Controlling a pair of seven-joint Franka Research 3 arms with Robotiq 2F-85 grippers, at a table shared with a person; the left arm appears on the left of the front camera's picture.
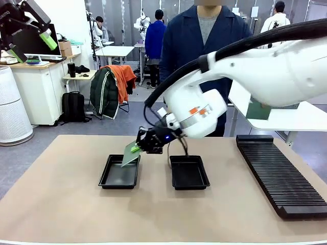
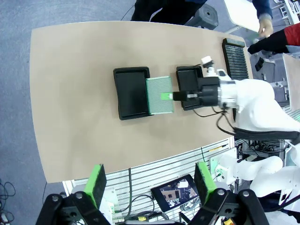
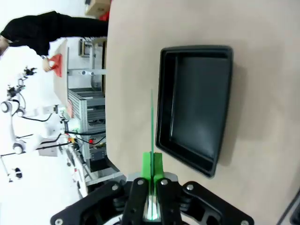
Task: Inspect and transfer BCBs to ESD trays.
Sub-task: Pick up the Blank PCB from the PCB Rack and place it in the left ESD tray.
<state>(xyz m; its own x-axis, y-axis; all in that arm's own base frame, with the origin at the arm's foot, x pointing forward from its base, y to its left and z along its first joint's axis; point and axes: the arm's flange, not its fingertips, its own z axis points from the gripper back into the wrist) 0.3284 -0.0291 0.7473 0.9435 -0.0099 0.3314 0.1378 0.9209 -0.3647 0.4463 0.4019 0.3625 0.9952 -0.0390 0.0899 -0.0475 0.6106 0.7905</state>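
- Over the edge of the left ESD tray (image 1: 103, 178) on the bench (image 1: 61, 204), the right tool (image 1: 136, 148) pinches a tilted BCB (image 1: 130, 155).
- The right ESD tray (image 1: 173, 181) lies just beside.
- The left tool (image 1: 31, 46) hangs high, fingers spread.

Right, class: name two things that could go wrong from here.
1. The right gripper pinches the BCB by one edge only, tilted; it may slip or swing.
2. The BCB hangs over the left ESD tray's rim, so on release it could catch there instead of lying flat.
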